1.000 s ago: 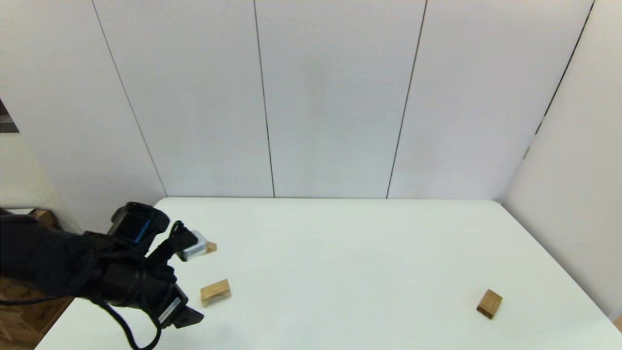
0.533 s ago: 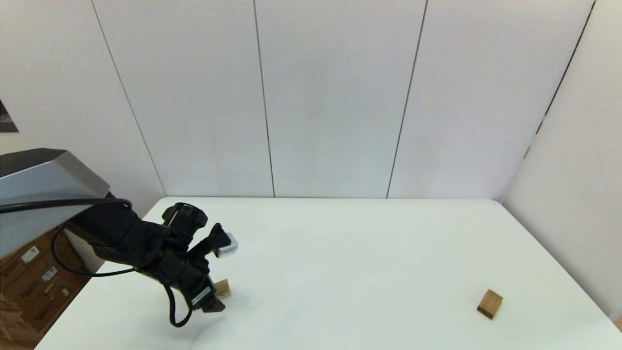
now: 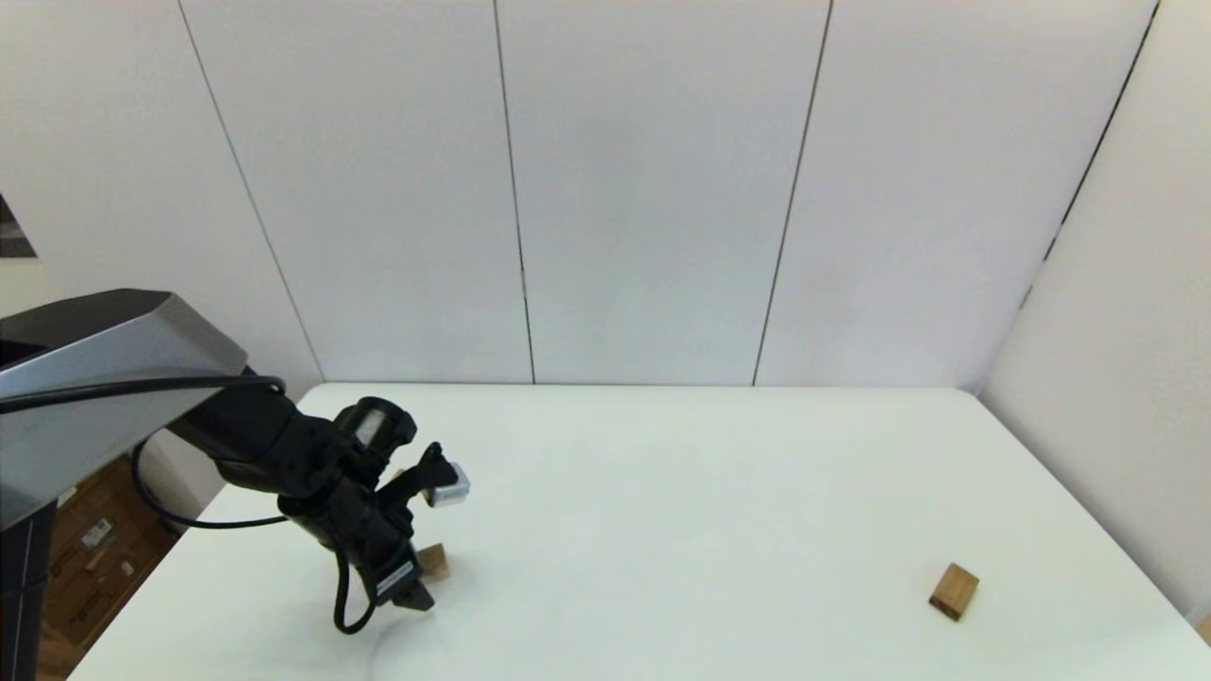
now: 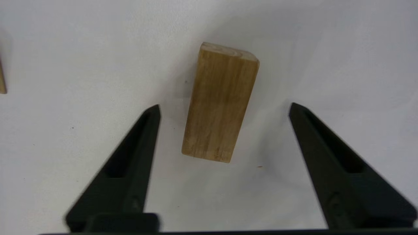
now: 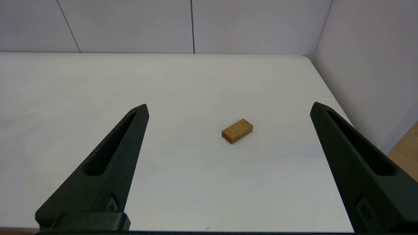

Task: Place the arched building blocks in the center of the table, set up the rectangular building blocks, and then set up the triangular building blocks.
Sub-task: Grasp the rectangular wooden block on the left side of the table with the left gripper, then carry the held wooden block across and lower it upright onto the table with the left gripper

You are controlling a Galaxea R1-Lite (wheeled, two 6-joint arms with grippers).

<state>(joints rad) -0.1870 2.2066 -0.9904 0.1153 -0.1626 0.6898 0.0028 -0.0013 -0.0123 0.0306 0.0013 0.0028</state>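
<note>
Arched block (image 4: 220, 103) is being straddled untouched by the wide-open, empty left claw (image 4: 224, 107), risking being nudged askew on closing.

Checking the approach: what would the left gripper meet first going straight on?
Probably the block on the table: the left gripper, open, points down at it. Its height above is unclear.

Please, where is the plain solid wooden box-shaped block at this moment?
In the head view, the plain solid tan-brown wooden box-shaped block lies alone on the white table, near its front right corner, far from the left gripper.
</note>
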